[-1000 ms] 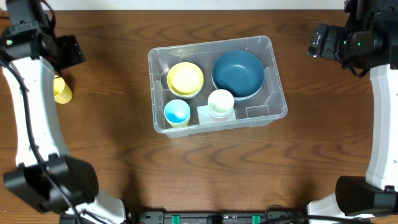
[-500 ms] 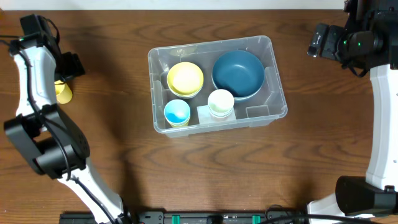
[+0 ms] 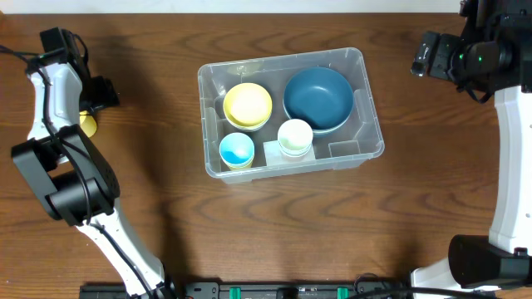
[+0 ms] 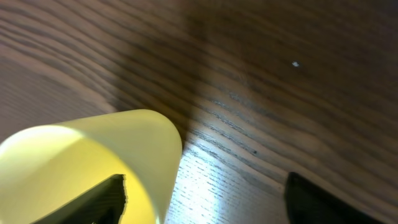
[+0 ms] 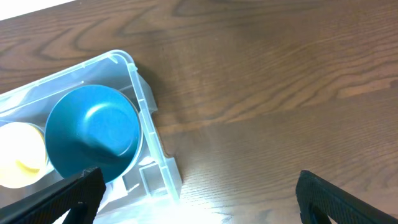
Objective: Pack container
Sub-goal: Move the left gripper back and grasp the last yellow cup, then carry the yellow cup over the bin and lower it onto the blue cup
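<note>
From above, the left arm stands folded along the table's left edge. The left gripper (image 3: pixel 101 93) is just beyond a yellow cup (image 3: pixel 86 124), and the container (image 3: pixel 371 124) lies mid-table, well to its right. The right gripper (image 3: pixel 426 55) hangs far right, past the container's far corner. A second ago the left gripper sat farther from the cup; the container has not shifted.

At the left wrist, the left gripper (image 4: pixel 205 199) is spread, one finger at the yellow cup's (image 4: pixel 93 155) mouth.

At the right wrist, the right gripper (image 5: pixel 199 193) gapes wide and empty, with the container (image 5: pixel 146 106) to the left.
</note>
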